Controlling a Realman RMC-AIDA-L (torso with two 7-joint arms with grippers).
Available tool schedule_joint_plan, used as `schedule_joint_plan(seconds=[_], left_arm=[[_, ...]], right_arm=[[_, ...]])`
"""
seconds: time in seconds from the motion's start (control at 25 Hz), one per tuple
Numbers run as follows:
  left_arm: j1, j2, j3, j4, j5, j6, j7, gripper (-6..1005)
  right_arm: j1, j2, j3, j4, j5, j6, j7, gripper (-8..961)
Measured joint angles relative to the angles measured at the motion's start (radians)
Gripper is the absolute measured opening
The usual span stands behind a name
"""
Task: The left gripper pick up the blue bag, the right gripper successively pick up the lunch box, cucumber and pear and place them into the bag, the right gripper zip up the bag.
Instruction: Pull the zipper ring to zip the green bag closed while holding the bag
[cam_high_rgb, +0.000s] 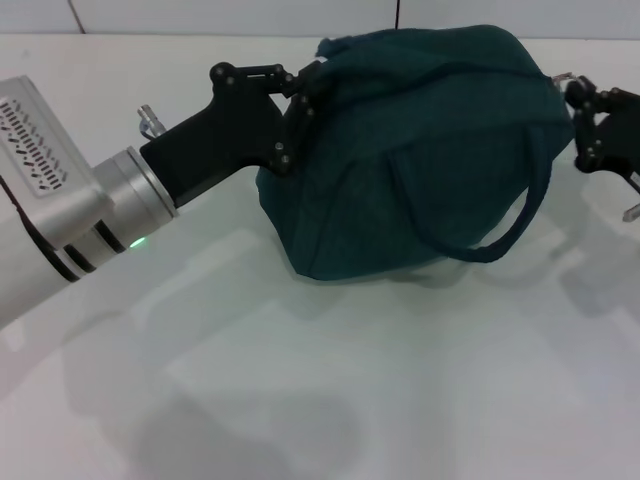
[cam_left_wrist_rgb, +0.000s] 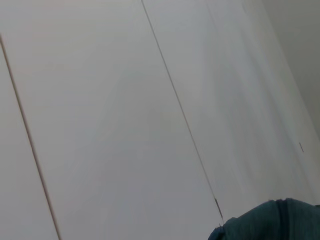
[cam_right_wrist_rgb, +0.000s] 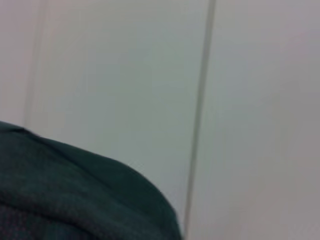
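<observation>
The blue bag (cam_high_rgb: 410, 160) sits bulging on the white table (cam_high_rgb: 300, 400), in the upper middle of the head view, one rope handle (cam_high_rgb: 525, 215) drooping down its near face. The left hand (cam_high_rgb: 300, 105) meets the bag's edge at about 9 o'clock, its fingers pinched shut on a fold of the teal fabric. The right hand (cam_high_rgb: 590, 125) is at the bag's opposite end, roughly 3 o'clock, right against the cloth where a small metal piece pokes out; it is nearly shut and still closing, but I cannot tell whether it is holding anything.

Risks, as I judge them: if that metal piece is the zipper pull, a weak pinch could slip off it. The left hand holds only a fold, so a hard tug from the right could drag the whole bag sideways or strip the cloth from the left hold. Loose fabric could also jam the zipper track.

Count: one bag, one visible handle loop, two hands. No lunch box, cucumber or pear in sight; presumably they are inside, given the bulge
</observation>
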Motion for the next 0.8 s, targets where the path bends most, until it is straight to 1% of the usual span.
schedule_joint_plan(seconds=[0.12,0.48,0.8], left_arm=[[-0.003,0.0,0.0,0.0,0.0,-0.003,-0.007,65],[-0.012,0.005,-0.005,0.001,-0.001,-0.006,-0.052,67],[-0.013,0.007,-0.003,0.007,0.0,-0.006,-0.103,69]], right_arm=[[-0.004,0.001,0.0,0.005,0.022,0.023,0.003,24],[-0.022,0.003,0.001,0.01,0.022,0.06,0.02,23],[-0.038,0.002,0.023,0.013,0.023,0.066,0.041,23]])
